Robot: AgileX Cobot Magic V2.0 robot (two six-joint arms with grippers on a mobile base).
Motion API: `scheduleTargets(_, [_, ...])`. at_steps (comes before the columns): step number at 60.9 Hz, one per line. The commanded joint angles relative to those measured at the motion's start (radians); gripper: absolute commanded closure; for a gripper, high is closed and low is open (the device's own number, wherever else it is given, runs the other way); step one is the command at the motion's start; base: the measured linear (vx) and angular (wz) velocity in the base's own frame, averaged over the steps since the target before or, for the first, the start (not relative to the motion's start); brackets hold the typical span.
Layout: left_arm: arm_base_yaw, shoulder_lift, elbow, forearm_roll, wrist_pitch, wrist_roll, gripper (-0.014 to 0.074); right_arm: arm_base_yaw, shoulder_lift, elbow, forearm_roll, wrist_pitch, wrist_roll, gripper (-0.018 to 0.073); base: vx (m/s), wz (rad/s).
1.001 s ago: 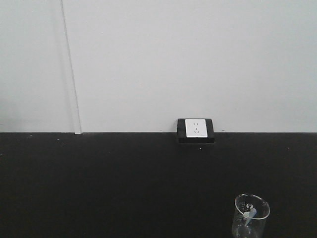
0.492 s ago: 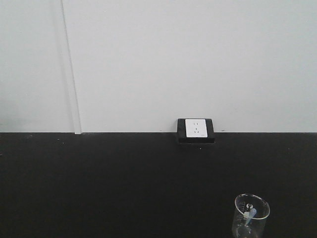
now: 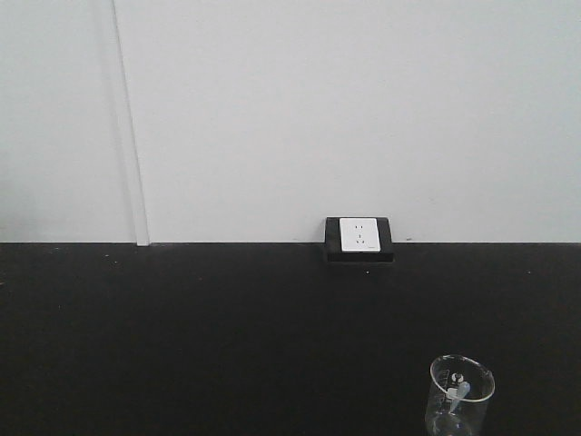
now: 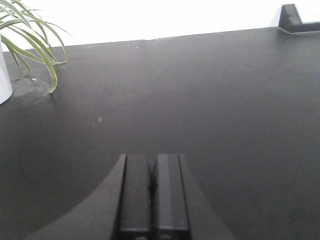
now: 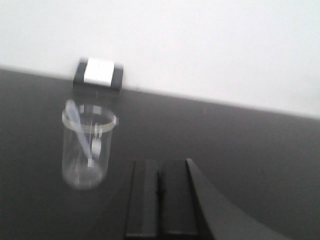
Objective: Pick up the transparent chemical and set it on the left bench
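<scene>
Yet to grasp the transparent chemical [image 5: 89, 150], standing upright on the black surface [image 5: 250, 150] ahead-left of the clenched, empty right gripper [image 5: 159, 167]; left gripper [image 4: 152, 160] clenched too. Leaves pickup and placement undone.

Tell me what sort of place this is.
Probably a laboratory: a black benchtop against a white wall, a clear glass beaker holding a dropper, and a power socket at the back.

setting: laboratory | surface: matte black bench top [image 3: 227, 336] | backdrop: plain white wall [image 3: 318, 109] with socket [image 3: 359, 238] in black housing | glassware: clear glass beaker [image 5: 86, 155] holding plastic dropper [image 5: 79, 127] | extra: potted plant leaves [image 4: 22, 25] at far left
</scene>
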Motion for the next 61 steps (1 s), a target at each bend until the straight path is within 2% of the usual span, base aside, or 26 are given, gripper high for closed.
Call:
scheduleTargets(1, [-0.002,-0.019,0.016,-0.001,-0.078,-0.008,0.06,-0.006,0.006,0.006,-0.002,-0.204,0.014,0.0566,0.0,0.0])
scheduleTargets(13, [-0.002,-0.019,0.016,-0.001,-0.078,-0.008,0.06,-0.006,0.006,0.001,0.002,-0.28,0.049,0.0566,0.0,0.0])
scheduleTargets(22, [-0.002,-0.019,0.016,-0.001,-0.078,-0.008,0.06,-0.006,0.044,-0.091,-0.005,-0.209,0.088,0.0566,0.0,0.0])
scheduleTargets(27, [-0.002,-0.019,0.016,-0.001,-0.078,-0.008,0.06,-0.006,0.137,-0.192,-0.065,-0.141,0.074,0.0566,0.0,0.0])
scheduleTargets(34, [-0.002,-0.019,0.016,-0.001,-0.078,-0.008,0.06,-0.006,0.316,-0.288,-0.124,-0.148,0.073,0.0566,0.0,0.0])
scheduleTargets(48, [-0.002,-0.019,0.016,-0.001,-0.078,-0.008,0.06,-0.006,0.621,-0.403,-0.116,-0.174,0.078,0.0549,0.0,0.0])
scheduleTargets(61, [-0.002,-0.019,0.016,-0.001,-0.078,-0.008,0.06,-0.006,0.816,-0.472,-0.114,-0.199,0.1,0.0445,0.0,0.0])
